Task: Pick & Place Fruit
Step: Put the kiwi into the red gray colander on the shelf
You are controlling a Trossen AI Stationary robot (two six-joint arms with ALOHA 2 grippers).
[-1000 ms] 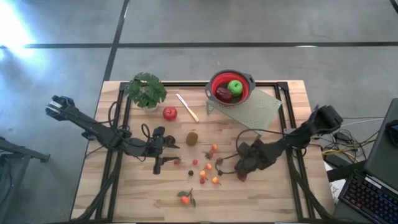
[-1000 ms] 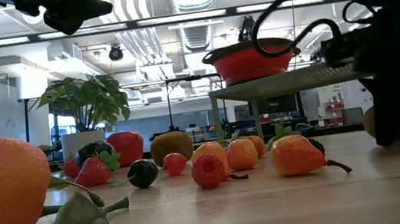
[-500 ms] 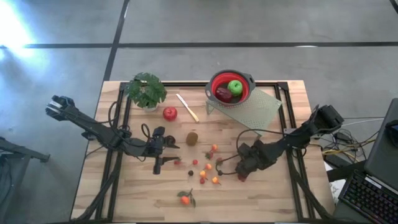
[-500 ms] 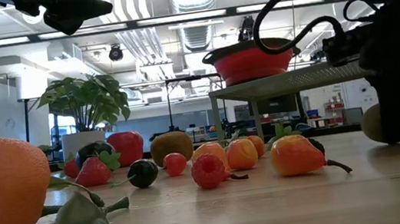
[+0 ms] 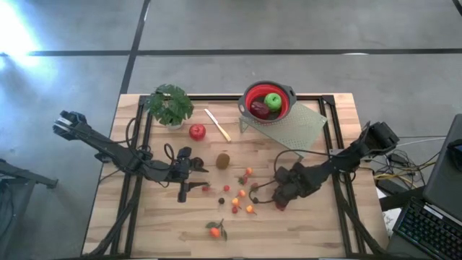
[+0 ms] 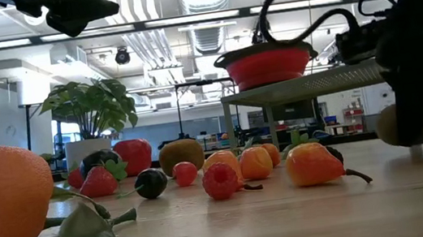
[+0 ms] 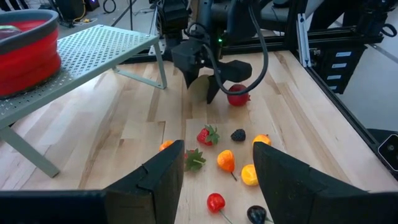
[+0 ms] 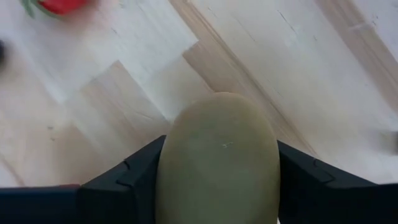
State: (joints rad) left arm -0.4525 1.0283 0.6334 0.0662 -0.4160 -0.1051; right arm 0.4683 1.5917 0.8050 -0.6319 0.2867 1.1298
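Note:
My right gripper (image 5: 282, 196) stands over the table's right middle, shut on a pale olive-brown kiwi (image 8: 217, 149). That kiwi (image 7: 199, 88) also shows in the left wrist view, beside a red fruit (image 7: 237, 94). My left gripper (image 7: 217, 180) hangs open above the table's left middle (image 5: 182, 186), touching nothing. Small berries and strawberries (image 5: 242, 193) lie between the arms, with a second kiwi (image 5: 223, 160), a red apple (image 5: 197, 131) and a leafy tangerine (image 5: 215, 231). A green apple (image 5: 273, 100) and a dark fruit (image 5: 258, 109) lie in the red bowl (image 5: 286, 92). My right gripper pinches the kiwi's two long sides (image 8: 169, 168) between its two fingers (image 8: 124, 183), which lie across it. The fingers come from above, pointing steeply down. Whether the kiwi's underside (image 6: 390, 140) rests on the table or hangs just clear, I cannot tell.
The red bowl sits on a grey perforated stand (image 5: 299, 126) at the far right. A potted plant (image 5: 170, 105) and a pale knife (image 5: 216, 124) are at the far left. A dark frame (image 5: 339, 144) runs around the tabletop. Bare wood lies along the near edge.
My right gripper's fingers have closed in on the kiwi, which has shifted a little in the low view. The arm has stayed over the same spot.

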